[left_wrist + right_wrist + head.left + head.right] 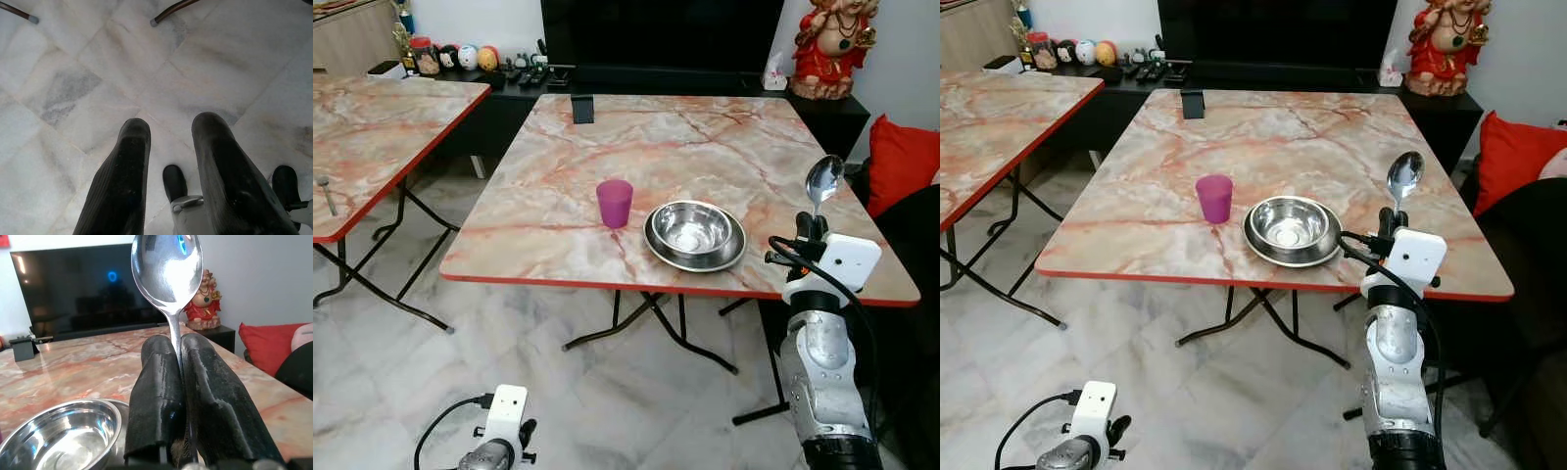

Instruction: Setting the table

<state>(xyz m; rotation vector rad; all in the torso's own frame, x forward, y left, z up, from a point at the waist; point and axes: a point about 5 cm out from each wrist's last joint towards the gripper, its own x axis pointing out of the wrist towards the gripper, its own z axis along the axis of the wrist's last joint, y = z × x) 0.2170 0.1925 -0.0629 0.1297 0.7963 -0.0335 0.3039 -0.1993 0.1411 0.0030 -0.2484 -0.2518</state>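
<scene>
Right gripper (pixel 178 345): clenched on the handle of a spoon (pixel 823 181), which stands upright, bowl end up, above the fingers. It is raised over the surface (pixel 705 147) at the near edge, just to the right of the metal bowl (pixel 694 234).

Metal bowl: sits in a wider metal dish on the surface near the front edge, open side up, shiny inside. Pink cup (pixel 615 203): upright on the surface, just to the left of the metal bowl, apart from it. Small black stand (pixel 582 108): at the far edge of the surface, well beyond the metal bowl.

Left gripper (pixel 168 156): hangs low over the marble floor (pixel 98 73), fingers spread apart, nothing between them, well below and left of the metal bowl.
</scene>
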